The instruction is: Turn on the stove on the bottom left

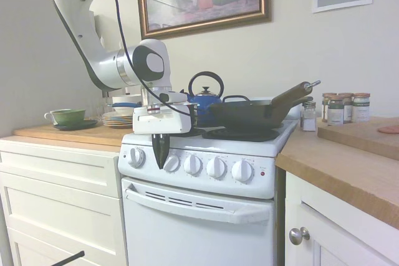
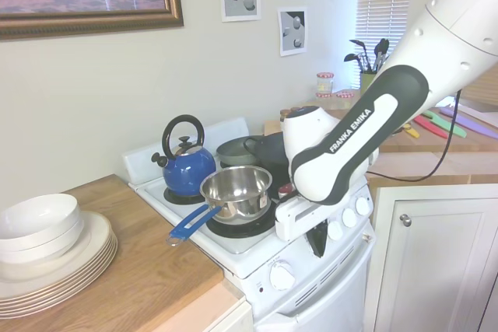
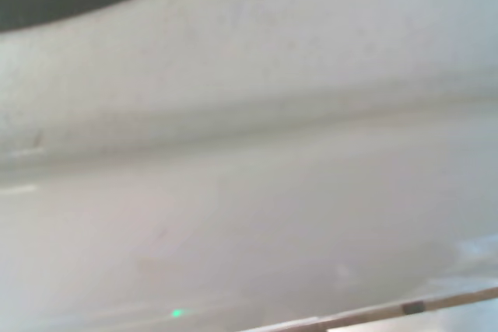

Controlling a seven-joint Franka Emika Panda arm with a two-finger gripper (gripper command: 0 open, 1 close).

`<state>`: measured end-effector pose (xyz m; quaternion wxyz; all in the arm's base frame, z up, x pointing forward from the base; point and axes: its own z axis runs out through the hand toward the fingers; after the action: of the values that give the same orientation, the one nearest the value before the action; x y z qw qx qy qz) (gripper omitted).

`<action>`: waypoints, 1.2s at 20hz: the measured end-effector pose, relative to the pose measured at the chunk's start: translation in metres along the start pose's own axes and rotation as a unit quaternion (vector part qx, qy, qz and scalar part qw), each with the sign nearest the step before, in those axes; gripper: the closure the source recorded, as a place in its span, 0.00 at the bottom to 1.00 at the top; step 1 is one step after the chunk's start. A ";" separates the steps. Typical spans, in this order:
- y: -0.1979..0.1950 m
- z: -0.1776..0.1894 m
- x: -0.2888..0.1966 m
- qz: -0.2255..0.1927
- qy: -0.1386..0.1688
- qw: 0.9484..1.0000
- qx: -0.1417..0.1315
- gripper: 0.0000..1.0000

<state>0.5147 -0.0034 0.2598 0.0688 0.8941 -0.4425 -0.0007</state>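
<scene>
Kitchen counters of pale wood flank the stove [image 1: 206, 172], a narrow white range standing between white cabinets, with a blue kettle [image 1: 206, 101] and a dark skillet [image 1: 249, 115] on its coil burners. Its front panel carries a row of round white knobs and a small red light at the right. The gripper [image 1: 161, 154] hangs fingers-down against that panel, between the leftmost knob [image 1: 136, 157] and the next, its dark fingers drawn close together with nothing held. Judging by this, the reach is under way; next it needs to settle on the correct knob and twist.
</scene>
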 end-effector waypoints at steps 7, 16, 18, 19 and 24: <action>-0.003 0.003 -0.004 -0.004 -0.002 1.000 0.001 1.00; -0.011 -0.024 -0.036 -0.029 0.000 0.999 0.025 1.00; 0.002 -0.034 -0.037 -0.020 0.002 0.999 0.033 1.00; 0.009 -0.038 -0.036 -0.013 0.002 0.999 0.038 1.00; 0.036 -0.049 -0.026 0.018 -0.008 0.998 0.063 0.00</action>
<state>0.4737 0.0014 0.3115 0.0090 0.8885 -0.4583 0.0215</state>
